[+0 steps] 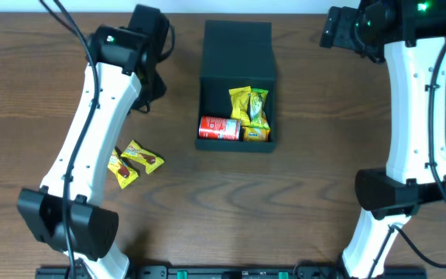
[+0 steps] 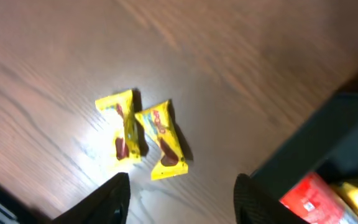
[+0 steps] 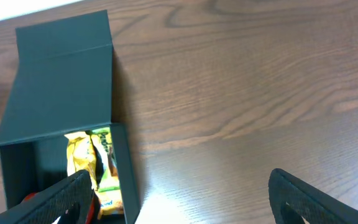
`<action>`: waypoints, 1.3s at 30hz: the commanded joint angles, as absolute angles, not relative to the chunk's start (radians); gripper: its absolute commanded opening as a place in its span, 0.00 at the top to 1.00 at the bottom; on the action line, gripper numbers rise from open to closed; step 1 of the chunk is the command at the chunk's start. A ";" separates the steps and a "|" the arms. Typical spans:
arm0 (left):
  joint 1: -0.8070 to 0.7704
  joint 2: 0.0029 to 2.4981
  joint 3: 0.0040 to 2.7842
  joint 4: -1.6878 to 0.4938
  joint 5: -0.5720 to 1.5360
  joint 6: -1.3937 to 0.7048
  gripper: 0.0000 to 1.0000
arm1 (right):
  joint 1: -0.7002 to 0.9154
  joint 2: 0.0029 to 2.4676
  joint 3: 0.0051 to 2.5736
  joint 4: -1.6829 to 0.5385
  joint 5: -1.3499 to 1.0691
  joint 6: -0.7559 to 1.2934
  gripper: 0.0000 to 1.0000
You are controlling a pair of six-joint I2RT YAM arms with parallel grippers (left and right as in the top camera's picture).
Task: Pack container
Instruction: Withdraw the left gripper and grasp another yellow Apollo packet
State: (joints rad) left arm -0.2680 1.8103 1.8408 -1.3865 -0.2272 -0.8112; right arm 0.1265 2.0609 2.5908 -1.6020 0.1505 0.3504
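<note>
Standing open by the middle of the far edge of the desk point(image 1: 300, 178), the container point(image 1: 237, 50) already holds a red can point(image 1: 219, 128) and some snack packets point(image 1: 242, 105), so I'd judge the packing well along. Two yellow packets point(image 1: 144, 157) lie loose toward the desk's left edge, well apart from it. The left gripper point(image 2: 182, 186) is released and empty, and the right gripper point(image 3: 179, 186) gapes empty too.

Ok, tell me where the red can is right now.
In the overhead view the red can lies on its side inside the open container, in its near-left corner, just left of the yellow snack packets.
</note>
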 commanded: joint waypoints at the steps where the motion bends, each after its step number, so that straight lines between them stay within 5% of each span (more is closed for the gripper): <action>1: -0.253 1.805 1.705 -1.345 -0.126 -0.884 0.45 | 0.102 2.059 2.593 -1.609 0.161 0.335 0.09; 20: -0.233 1.673 1.108 -0.983 -0.032 -1.160 0.44 | 0.085 2.059 2.593 -1.605 0.150 0.335 0.08; 39: -0.208 1.749 1.066 -0.816 -0.051 -1.104 0.43 | 0.085 2.059 2.593 -1.613 0.149 0.335 0.08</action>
State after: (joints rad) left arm -0.2192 1.7149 1.0698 -0.8223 -0.0765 -1.1175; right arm 0.0906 2.0609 2.5908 -1.6085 0.1471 0.3500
